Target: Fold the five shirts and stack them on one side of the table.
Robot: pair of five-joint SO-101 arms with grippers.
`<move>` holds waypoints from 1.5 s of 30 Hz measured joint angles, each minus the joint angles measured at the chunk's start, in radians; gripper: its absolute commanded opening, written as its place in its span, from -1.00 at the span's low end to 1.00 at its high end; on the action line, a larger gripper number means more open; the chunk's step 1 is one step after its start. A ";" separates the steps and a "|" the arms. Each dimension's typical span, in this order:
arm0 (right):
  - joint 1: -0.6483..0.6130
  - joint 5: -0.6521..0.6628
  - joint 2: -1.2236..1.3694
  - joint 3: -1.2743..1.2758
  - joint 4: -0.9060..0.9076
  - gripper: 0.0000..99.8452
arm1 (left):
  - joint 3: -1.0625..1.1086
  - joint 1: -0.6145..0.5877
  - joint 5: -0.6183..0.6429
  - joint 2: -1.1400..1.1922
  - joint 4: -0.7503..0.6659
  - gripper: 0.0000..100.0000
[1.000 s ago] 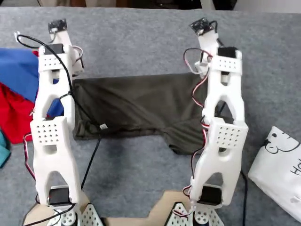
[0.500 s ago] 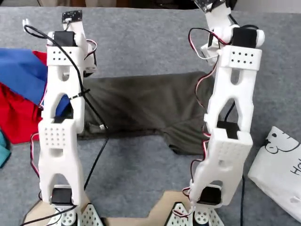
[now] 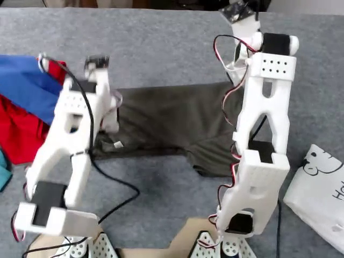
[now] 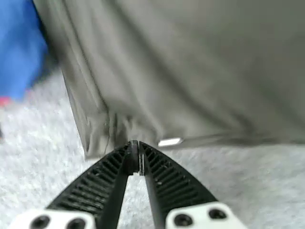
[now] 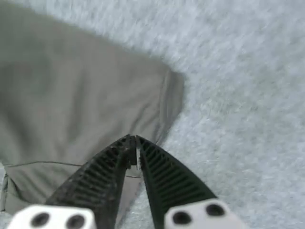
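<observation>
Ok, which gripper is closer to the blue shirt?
Left. The left gripper sits at the dark shirt's edge beside the blue shirt; the right gripper is at the dark shirt's opposite end.

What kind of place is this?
Probably a robot lab or workshop: two white robot arms, a grey felt-covered table, a dark shirt laid out, a blue shirt and a red shirt beside it.
</observation>
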 measured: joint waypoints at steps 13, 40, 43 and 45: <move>0.020 -0.002 -0.230 0.565 -0.275 -0.99 | 0.242 0.002 -0.003 0.014 -0.133 -0.96; 0.101 0.170 -0.272 0.976 -0.621 -0.99 | 0.342 -0.213 -0.184 0.006 -0.187 -0.96; 0.038 0.170 -0.407 1.028 -0.600 -0.99 | 0.252 -0.213 -0.147 -0.068 -0.112 -0.96; 0.023 0.170 -0.489 1.063 -0.600 -0.99 | 0.181 -0.192 -0.106 -0.114 -0.089 -0.96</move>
